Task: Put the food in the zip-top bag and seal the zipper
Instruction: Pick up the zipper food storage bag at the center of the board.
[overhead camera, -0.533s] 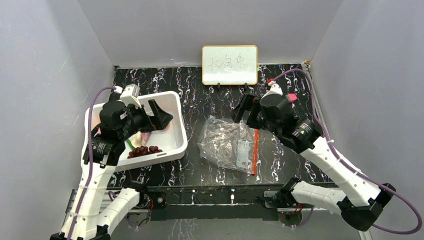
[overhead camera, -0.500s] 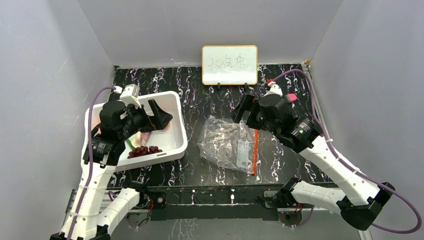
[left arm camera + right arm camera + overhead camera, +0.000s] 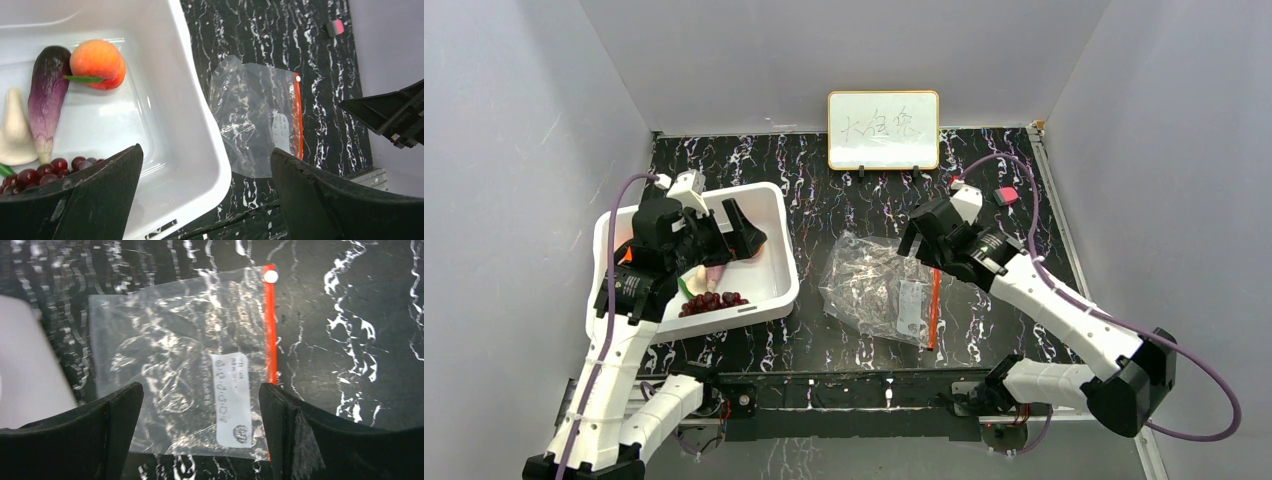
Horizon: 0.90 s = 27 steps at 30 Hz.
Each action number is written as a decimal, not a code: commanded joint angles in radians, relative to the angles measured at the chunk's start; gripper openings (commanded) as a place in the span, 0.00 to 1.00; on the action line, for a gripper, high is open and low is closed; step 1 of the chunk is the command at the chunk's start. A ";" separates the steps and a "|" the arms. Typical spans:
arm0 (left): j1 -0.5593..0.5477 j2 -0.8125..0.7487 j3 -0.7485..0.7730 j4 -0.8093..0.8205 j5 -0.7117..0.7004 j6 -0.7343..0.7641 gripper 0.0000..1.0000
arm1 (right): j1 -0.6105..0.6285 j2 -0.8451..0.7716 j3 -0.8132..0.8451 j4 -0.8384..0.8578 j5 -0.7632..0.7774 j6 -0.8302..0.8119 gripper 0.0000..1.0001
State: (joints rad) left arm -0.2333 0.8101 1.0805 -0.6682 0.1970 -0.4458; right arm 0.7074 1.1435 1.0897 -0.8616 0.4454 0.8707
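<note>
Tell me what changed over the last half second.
The right gripper tipped down over the bag, and its arm folded lower. It took hold of nothing. The left gripper barely shifted above the bin. The bag lies where it was, the food is still in the bin, and both grippers stayed open.

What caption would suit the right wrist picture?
Open right pincer hovers above the flat clear bag, red zipper along one edge.
</note>
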 commanded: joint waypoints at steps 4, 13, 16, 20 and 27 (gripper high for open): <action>-0.005 0.012 0.041 -0.094 -0.094 -0.021 0.98 | -0.081 0.102 -0.101 0.074 0.070 -0.005 0.68; -0.006 0.092 0.073 -0.134 -0.110 -0.049 0.98 | -0.224 0.210 -0.239 0.239 -0.087 -0.094 0.48; -0.005 0.104 0.077 -0.141 -0.106 -0.039 0.98 | -0.248 0.238 -0.259 0.284 -0.129 -0.118 0.43; -0.005 0.083 0.052 -0.104 -0.108 -0.019 0.98 | -0.265 0.269 -0.274 0.310 -0.157 -0.125 0.40; -0.005 -0.006 -0.011 -0.016 -0.044 0.007 0.98 | -0.309 0.297 -0.325 0.368 -0.191 -0.143 0.37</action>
State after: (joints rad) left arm -0.2333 0.8509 1.0843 -0.7341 0.1066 -0.4644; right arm 0.4282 1.4315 0.7837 -0.5735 0.2783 0.7502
